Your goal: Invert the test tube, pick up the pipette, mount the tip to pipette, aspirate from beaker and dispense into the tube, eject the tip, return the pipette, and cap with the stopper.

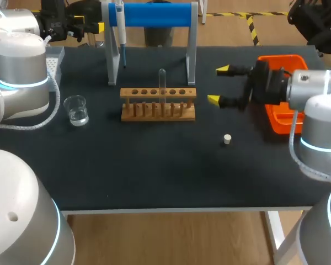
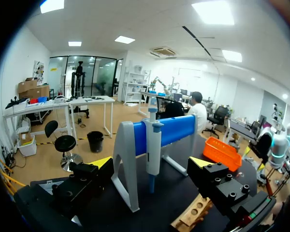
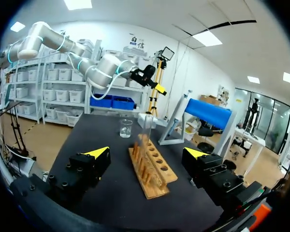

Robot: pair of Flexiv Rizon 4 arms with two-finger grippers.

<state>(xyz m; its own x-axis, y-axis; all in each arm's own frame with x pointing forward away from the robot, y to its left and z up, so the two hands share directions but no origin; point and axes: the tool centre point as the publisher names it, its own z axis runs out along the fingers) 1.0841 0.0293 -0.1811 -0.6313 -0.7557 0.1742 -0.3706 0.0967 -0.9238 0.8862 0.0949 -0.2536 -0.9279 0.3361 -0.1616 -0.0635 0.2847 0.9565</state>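
Black tabletop [image 1: 154, 176], read from its near edge outward. Nearest you, the stopper [image 1: 227, 139] stands alone, right of centre. Beyond it the wooden rack [image 1: 158, 105] holds the test tube [image 1: 162, 83] in one of its middle holes, long axis vertical. The beaker [image 1: 76, 109] sits well apart to the rack's left.

Level with the rack, the right gripper [image 1: 218, 84] has its fingers spread and empty, pointing sideways at the rack's right end. The tube lies straight ahead of it, so you may judge this arm much the nearer for the inverting step.

Farthest, the pipette [image 1: 120, 25] hangs upright on the blue stand [image 1: 154, 14], and the left gripper [image 2: 151, 163] faces it, spread and empty.

The right wrist view shows the tube in line with the gap between the open fingers, ahead of them and untouched; the head view adds the sideways gap to the rack. The left wrist view shows both left fingers. Which end of the tube is open cannot be told.
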